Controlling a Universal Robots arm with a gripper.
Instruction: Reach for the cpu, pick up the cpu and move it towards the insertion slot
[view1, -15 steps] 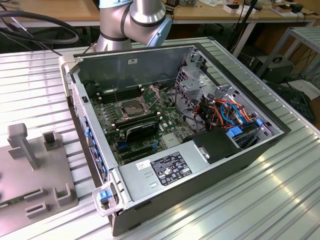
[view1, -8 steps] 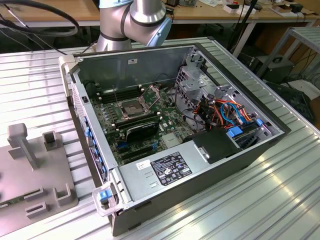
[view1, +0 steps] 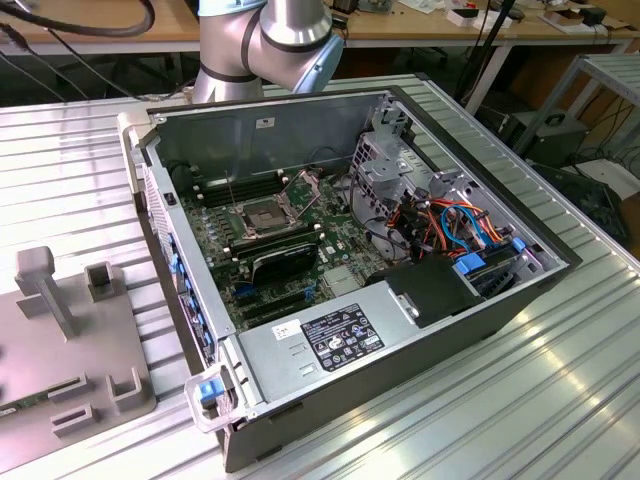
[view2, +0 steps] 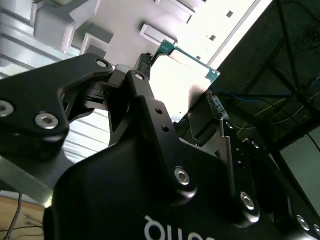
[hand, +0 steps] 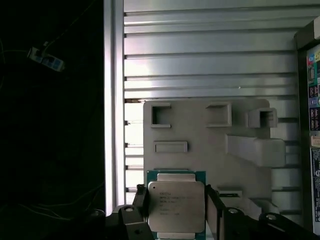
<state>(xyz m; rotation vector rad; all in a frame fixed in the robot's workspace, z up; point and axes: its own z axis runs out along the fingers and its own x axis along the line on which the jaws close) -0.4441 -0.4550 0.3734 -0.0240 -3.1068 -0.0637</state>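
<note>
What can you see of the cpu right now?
The cpu is a flat square chip: a green board edge around a silver metal lid with small print. In the first wrist view it sits between the gripper's two dark fingers, which stand against its opposite edges, lid facing the camera, above the pale grey fixture plate. In the second wrist view its green edge shows beyond the fingertips, tilted. Whether it is lifted clear of the plate cannot be told.
</note>
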